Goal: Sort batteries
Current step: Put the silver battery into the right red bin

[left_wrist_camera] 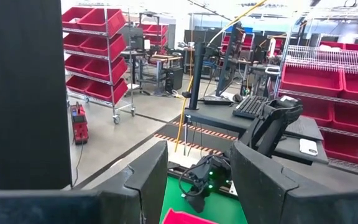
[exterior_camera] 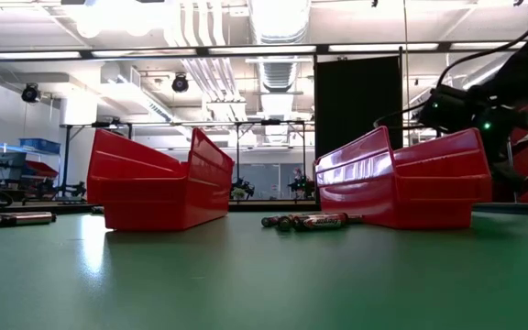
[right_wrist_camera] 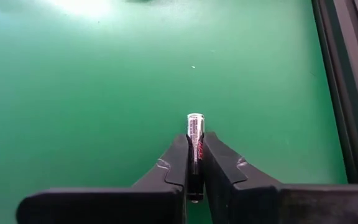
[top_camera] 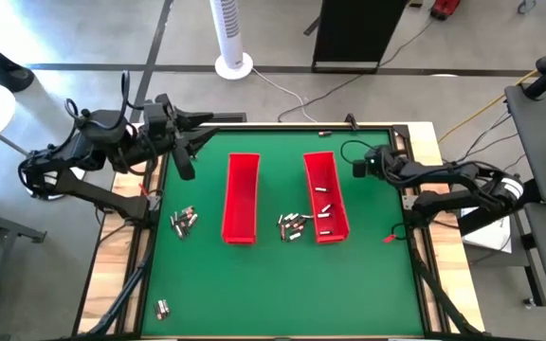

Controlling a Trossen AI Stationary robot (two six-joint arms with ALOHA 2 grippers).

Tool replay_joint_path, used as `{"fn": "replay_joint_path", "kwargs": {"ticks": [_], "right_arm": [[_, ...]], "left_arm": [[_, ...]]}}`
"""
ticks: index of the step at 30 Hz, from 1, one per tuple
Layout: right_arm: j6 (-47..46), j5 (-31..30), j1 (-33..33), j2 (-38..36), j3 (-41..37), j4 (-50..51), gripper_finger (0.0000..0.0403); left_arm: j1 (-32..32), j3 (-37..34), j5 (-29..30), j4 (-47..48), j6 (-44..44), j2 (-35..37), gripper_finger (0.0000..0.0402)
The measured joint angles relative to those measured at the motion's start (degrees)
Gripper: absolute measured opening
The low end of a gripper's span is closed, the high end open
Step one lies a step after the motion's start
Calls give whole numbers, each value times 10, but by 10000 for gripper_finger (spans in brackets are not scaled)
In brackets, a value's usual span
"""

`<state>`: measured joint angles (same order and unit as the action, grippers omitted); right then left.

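The right gripper [right_wrist_camera: 196, 163] is clamped on a single battery [right_wrist_camera: 195, 146], a slim silvery cylinder with red lettering down its side and a pale rounded cap poking out past the fingertips; the two dark fingers [right_wrist_camera: 174, 163] press against it from either side above bare green mat [right_wrist_camera: 104, 93]. From overhead this gripper [top_camera: 359, 168] sits near the far right corner of the table, just beside the right red tray [top_camera: 326, 196], which already has a few batteries [top_camera: 325, 210] lying in it as small pale slivers. A loose cluster of batteries [top_camera: 294, 225] lies on the mat between the two trays, near their closer ends; at table height these batteries [exterior_camera: 312, 221] look grey-silver with darker ends and red labels, lying on their sides, some touching. Another little pile [top_camera: 183, 222] rests to the left of the left red tray [top_camera: 242, 197], and a couple more [top_camera: 162, 307] lie well apart near the closer left edge. The left gripper [top_camera: 184, 163] hangs over the far left corner of the table, its fingers [left_wrist_camera: 148, 177] standing apart with nothing between them.
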<state>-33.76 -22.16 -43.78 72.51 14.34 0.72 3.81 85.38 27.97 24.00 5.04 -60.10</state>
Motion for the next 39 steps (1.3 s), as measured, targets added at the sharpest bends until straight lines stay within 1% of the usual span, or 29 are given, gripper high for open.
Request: {"fn": "replay_joint_path", "kwargs": {"ticks": [7, 12, 18, 24, 29, 31, 34, 39], "right_arm": [[3, 32, -1, -10, 46, 91, 14], [5, 84, 0, -27, 95, 194, 10], [11, 161, 1, -67, 152, 313, 8], [23, 162, 22, -110, 210, 429, 10], [29, 198, 72, -151, 267, 490, 11], [32, 213, 105, -168, 292, 484, 11], [40, 214, 160, -174, 321, 465, 12], [61, 214, 240, -144, 360, 423, 12]], "left_arm": [[0, 0, 0, 2, -4, 4, 155], [0, 0, 0, 48, -9, 11, 155], [0, 0, 0, 89, -5, 14, 155], [0, 0, 0, 94, -17, 13, 155], [0, 0, 0, 104, -24, 15, 155], [0, 0, 0, 104, -29, 16, 155], [0, 0, 0, 104, -39, 17, 155], [0, 0, 0, 101, -45, 17, 155]]}}
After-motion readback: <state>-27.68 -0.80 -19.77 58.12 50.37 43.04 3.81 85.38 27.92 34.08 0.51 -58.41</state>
